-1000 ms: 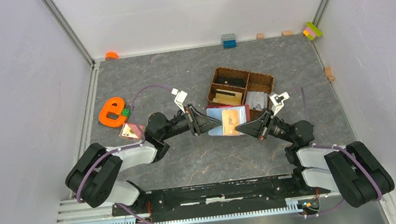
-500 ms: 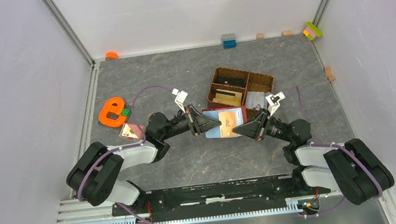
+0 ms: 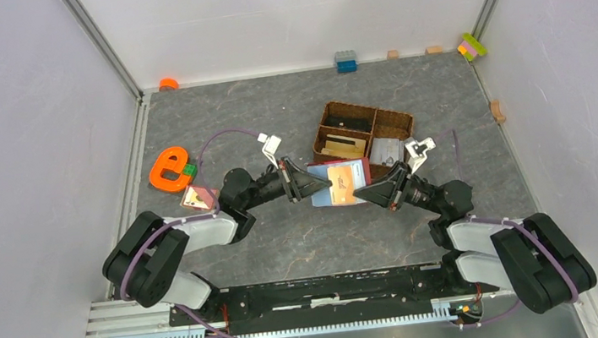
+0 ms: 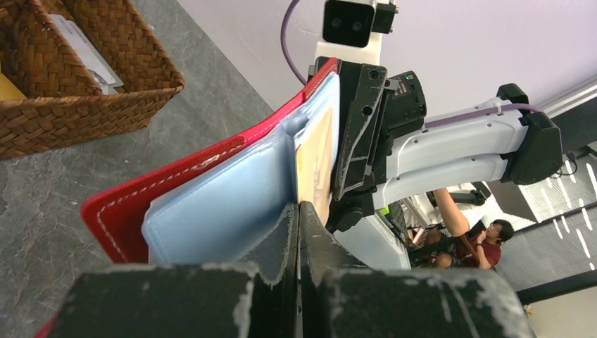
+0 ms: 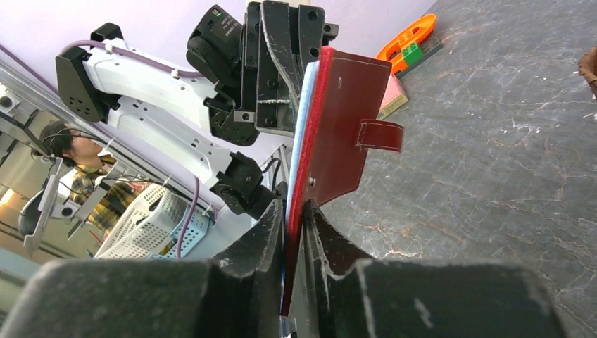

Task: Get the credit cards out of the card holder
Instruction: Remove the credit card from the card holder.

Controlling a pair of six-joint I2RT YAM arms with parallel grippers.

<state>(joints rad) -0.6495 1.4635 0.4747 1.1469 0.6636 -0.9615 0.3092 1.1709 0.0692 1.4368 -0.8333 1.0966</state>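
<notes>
The card holder (image 3: 357, 168) hangs open between the two arms, over the middle of the grey table (image 3: 272, 112) and just near of the brown wicker basket (image 3: 362, 119). It is held roughly flat, with its red cover facing down and its inner side facing up. It does not touch the table.

The credit cards (image 4: 232, 204) sit against the inner side. A light blue card (image 4: 211, 211) lies flat on the red cover, and an orange-tan card (image 4: 314, 151) lies just right of it.

The left gripper (image 4: 298, 215) reaches in from the left with its fingers pressed together. They pinch the near edge of the cards where the orange-tan card meets the blue one.

The right gripper (image 5: 296, 215) comes from the right. Its two fingers lie close on either side of the cover's right edge, with only the cover and the blue layer in the narrow gap. Whether they press it or merely straddle it cannot be told. The closing strap (image 5: 380, 135) sticks out from the cover's outer face.

An orange toy (image 3: 168, 168) lies on the table well to the left, beside the left arm.
</notes>
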